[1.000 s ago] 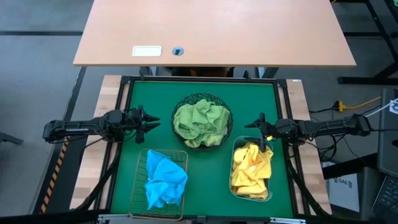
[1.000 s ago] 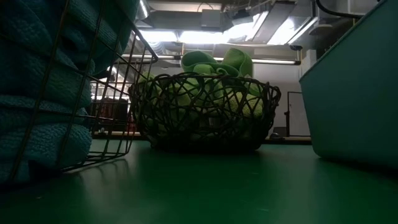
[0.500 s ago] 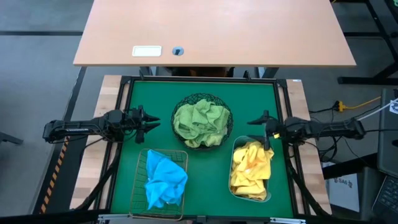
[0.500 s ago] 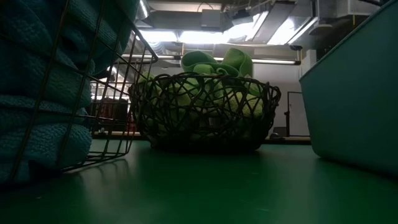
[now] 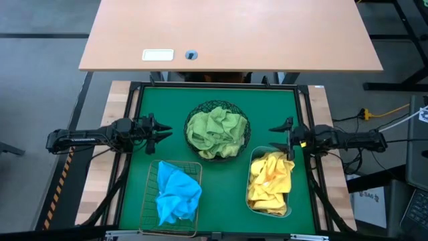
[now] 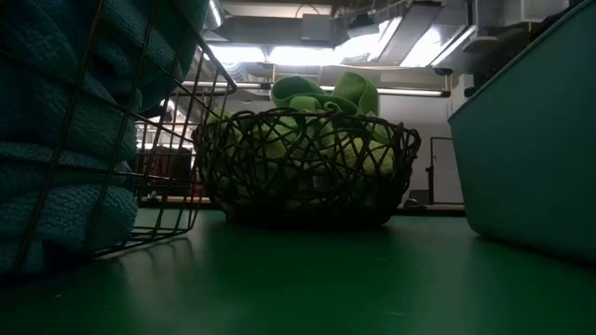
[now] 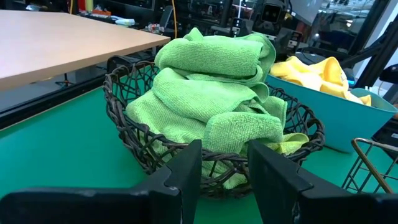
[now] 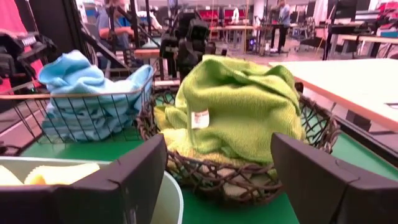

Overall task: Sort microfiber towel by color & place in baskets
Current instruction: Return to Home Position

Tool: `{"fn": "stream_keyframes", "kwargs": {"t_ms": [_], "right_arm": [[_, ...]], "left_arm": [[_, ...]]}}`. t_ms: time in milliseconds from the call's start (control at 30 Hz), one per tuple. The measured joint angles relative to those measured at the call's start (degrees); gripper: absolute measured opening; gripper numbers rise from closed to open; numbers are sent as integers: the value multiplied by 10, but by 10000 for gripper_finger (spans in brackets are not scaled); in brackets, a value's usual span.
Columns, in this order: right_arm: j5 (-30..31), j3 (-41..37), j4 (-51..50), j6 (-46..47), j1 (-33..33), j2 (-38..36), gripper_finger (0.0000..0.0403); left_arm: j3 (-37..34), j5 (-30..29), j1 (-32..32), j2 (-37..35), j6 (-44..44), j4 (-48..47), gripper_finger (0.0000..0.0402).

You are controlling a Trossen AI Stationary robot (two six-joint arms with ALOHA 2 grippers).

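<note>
Three baskets sit on a green table (image 5: 267, 100), each filled with microfiber towels of a single colour. Toward the far middle, a round black wire-mesh bowl (image 5: 217, 103) holds a heap of light green towels (image 5: 217, 132) piled above its rim. At the near left, a rectangular copper wire basket (image 5: 151, 194) holds crumpled sky blue towels (image 5: 177, 194). At the near right, a teal plastic tub (image 5: 249, 175) holds bright yellow towels (image 5: 271, 181). No towel lies loose on the table surface. The left gripper (image 5: 160, 134) hangs over the left part of the table, beside the bowl and just beyond the wire basket's far edge, pointing toward the bowl. Seen from its wrist camera, its two dark fingers (image 7: 186, 171) stand only a narrow gap apart and hold nothing. The right gripper (image 5: 281, 136) hangs over the right part of the table, between the bowl and the tub's far end, pointing toward the bowl. Its fingers (image 8: 124, 180) are spread wide in its wrist view and are empty. From table height, the bowl stands in the middle, with the wire basket close on one side and the tub wall on the other. A pale wooden desk (image 5: 234, 33) stands beyond the table.
</note>
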Motion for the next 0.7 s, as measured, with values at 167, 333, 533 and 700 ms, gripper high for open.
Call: {"fn": "stream_keyframes", "kwargs": {"t_ms": [167, 333, 533, 700], "right_arm": [[0, 0, 1, 0, 0, -30, 289], [0, 1, 0, 0, 0, -29, 289], [0, 1, -4, 0, 0, -29, 289], [0, 1, -4, 0, 0, -29, 289]], "left_arm": [[0, 0, 0, 0, 0, 0, 124], [0, 0, 0, 0, 0, 0, 124], [0, 0, 0, -8, 0, 0, 124], [0, 0, 0, -46, 0, 0, 124]]}}
